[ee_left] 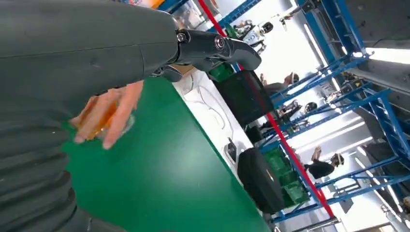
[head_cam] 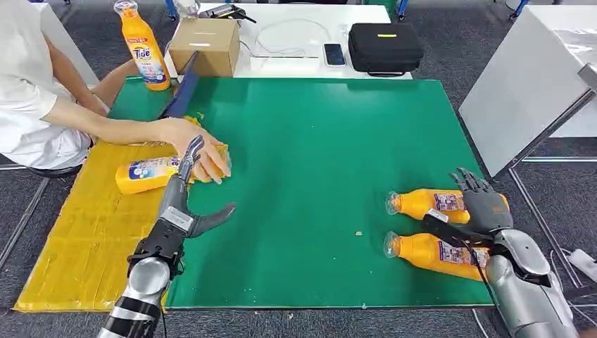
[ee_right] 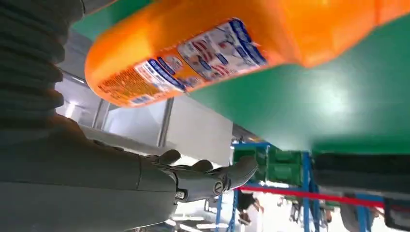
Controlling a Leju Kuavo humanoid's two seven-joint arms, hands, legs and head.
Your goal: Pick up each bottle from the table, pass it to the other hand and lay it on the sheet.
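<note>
- Firstly, the bench (head_cam: pixel 317 176): a green mat is covering it, and a yellow sheet (head_cam: pixel 84 232) is lying along its left side, partly over the green.
- Behind it, a white table (head_cam: pixel 296 42) is carrying a cardboard box (head_cam: pixel 205 44), a black case (head_cam: pixel 384 46), a phone (head_cam: pixel 334 54) and a white cable.
- A white board (head_cam: pixel 524 84) is leaning at the right; grey carpet is showing around the bench, and blue racking with a red rail (ee_left: pixel 270 125) is running through the room in the left wrist view.
- An upright orange bottle (head_cam: pixel 144 46) is standing at the far left corner, its label reading "Tide".
- A lying bottle (head_cam: pixel 144 174) is resting on the sheet, with a person's hand (head_cam: pixel 193 144) pressing on its cap end; its label reads "Tide".
- Two more orange bottles are lying at the right on the green, caps pointing left: the far bottle (head_cam: pixel 422 203) and the near bottle (head_cam: pixel 426 252).
- The left hand (head_cam: pixel 186 204) is hovering just beside the sheet bottle, fingers spread, holding nothing.
- The right hand (head_cam: pixel 482 204) is hanging over the label ends of the right pair, fingers apart and empty.
</note>
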